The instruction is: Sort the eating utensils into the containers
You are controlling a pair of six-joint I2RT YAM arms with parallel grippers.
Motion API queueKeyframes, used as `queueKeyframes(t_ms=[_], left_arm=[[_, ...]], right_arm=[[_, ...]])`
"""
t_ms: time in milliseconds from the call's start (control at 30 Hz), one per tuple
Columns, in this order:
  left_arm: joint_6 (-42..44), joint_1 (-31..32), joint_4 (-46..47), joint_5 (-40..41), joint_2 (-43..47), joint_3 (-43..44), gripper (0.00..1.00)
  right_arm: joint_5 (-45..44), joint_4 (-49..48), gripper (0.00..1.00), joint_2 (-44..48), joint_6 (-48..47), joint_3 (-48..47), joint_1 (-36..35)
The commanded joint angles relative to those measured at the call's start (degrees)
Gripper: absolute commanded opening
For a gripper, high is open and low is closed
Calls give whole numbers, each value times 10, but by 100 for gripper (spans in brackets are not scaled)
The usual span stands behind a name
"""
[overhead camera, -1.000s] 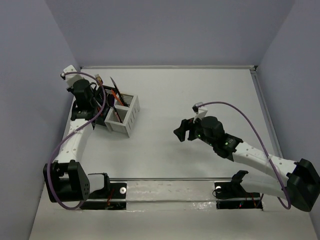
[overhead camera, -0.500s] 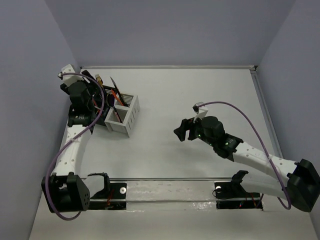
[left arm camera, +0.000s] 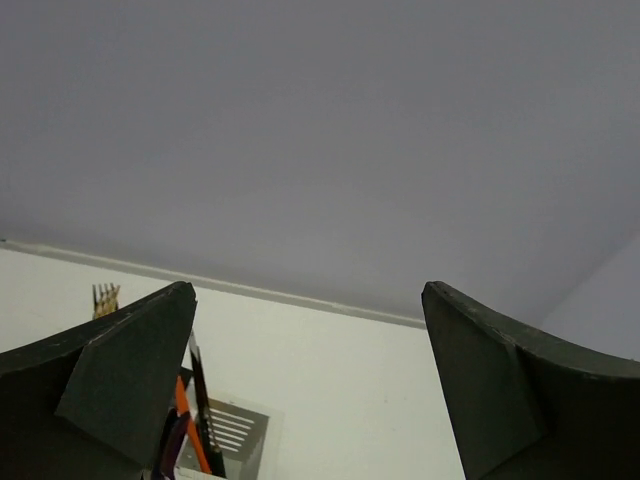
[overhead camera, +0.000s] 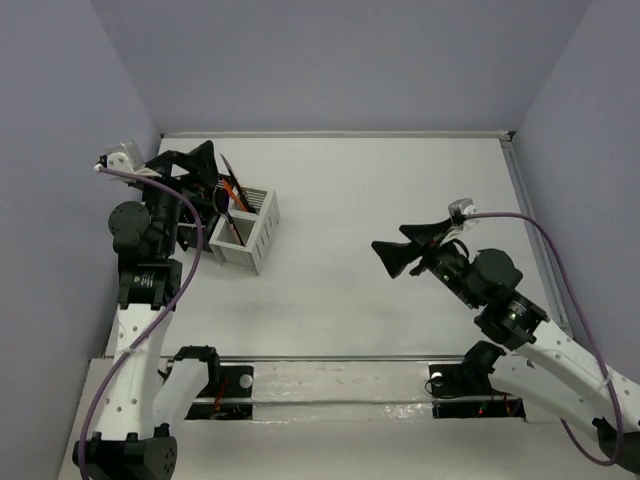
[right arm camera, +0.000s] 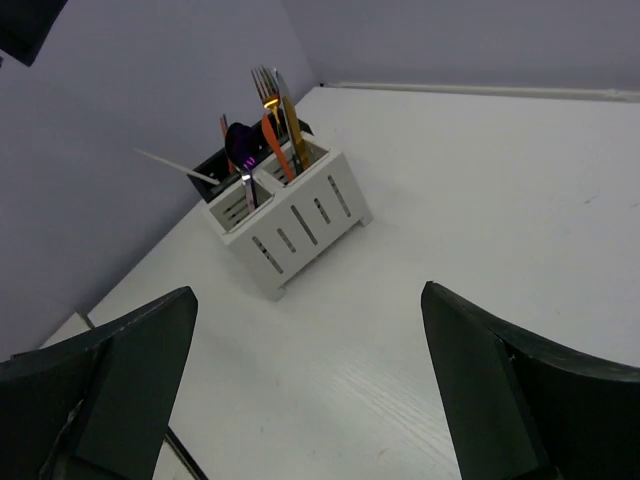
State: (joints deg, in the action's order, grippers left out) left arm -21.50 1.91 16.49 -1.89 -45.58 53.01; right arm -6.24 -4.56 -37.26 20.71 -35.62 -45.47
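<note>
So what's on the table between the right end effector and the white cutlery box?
Nothing. The table between the right end effector and the white box is bare; the top camera and the right wrist camera both show it.

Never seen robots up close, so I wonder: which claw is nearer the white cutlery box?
Left. The left gripper hangs open just left of and behind the white caddy; the right gripper is open, far off to its right.
</note>
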Motion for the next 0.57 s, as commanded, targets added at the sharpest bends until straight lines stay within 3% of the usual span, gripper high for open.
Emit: queueKeyframes(t_ms=[0, 133, 333, 533], left_arm=[[-36, 7, 8, -108, 44, 20, 99], [-51, 7, 2, -165, 94, 14, 99], [-55, 7, -22, -205, 169, -27, 99], [-56, 7, -57, -206, 186, -65, 99]], right_arm=[[-54, 65, 100, 16, -20, -80, -3], [-98, 161, 100, 29, -20, -138, -3], [-54, 96, 100, 123, -29, -99, -3], [-62, 103, 100, 119, -19, -98, -3]])
